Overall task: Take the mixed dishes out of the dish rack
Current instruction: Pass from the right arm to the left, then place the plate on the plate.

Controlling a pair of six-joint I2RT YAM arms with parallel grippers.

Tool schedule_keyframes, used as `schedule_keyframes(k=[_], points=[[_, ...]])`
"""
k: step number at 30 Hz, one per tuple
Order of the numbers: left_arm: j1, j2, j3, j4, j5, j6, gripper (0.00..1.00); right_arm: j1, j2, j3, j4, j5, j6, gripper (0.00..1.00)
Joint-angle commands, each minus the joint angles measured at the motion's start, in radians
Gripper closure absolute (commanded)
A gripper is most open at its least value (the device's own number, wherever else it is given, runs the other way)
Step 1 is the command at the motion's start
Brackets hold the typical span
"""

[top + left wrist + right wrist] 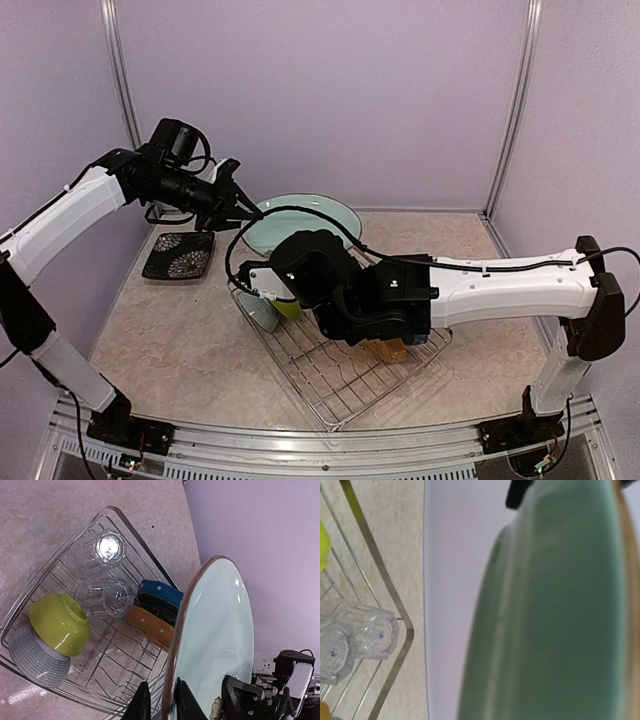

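You kept your right fingers hidden over the rack [330, 388], so their state couldn't be told, while at its far corner your left fingers [141, 709] pinched the teal plate [215, 640] by its rim, on edge, probably to lift it clear.

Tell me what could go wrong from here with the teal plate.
1. The left gripper straddles only the rim of the pale teal plate; held on edge, it may slip or swing.
2. The two clear glasses and the dish rack lie close by, so a dropped plate might strike them.
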Motion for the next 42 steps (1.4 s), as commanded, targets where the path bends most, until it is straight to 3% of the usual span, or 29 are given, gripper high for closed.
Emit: schedule_keyframes(k=[1,7,9,12,15,20,27,33,42], points=[[-0.012,0.025,0.024,-0.028,0.034,0.008,0.87,0.011,-0.008,0.014,0.106,0.070,-0.007,1.00],[-0.012,0.035,0.031,-0.015,0.088,-0.013,1.00,0.010,-0.008,0.010,0.109,0.082,-0.007,1.00],[-0.012,0.036,0.035,-0.017,0.090,-0.019,1.00,0.010,-0.008,0.011,0.102,0.085,-0.003,1.00],[-0.001,0.032,0.035,-0.013,0.092,-0.042,1.00,0.010,-0.007,0.014,0.095,0.093,0.004,0.92],[0.029,0.016,0.017,0.024,0.110,-0.079,1.00,0.009,-0.010,0.013,0.093,0.100,0.011,0.78],[0.093,-0.021,-0.018,0.091,0.147,-0.139,1.00,0.008,-0.017,0.005,0.092,0.110,0.018,0.40],[0.156,-0.041,-0.032,0.124,0.130,-0.170,1.00,0.004,-0.037,-0.021,0.090,0.108,0.039,0.14],[0.275,-0.082,-0.089,0.207,0.098,-0.224,1.00,0.003,-0.081,-0.043,0.095,0.111,0.102,0.03],[0.471,-0.132,-0.217,0.299,0.023,-0.234,1.00,-0.011,-0.124,0.018,-0.042,0.101,0.324,0.01]])
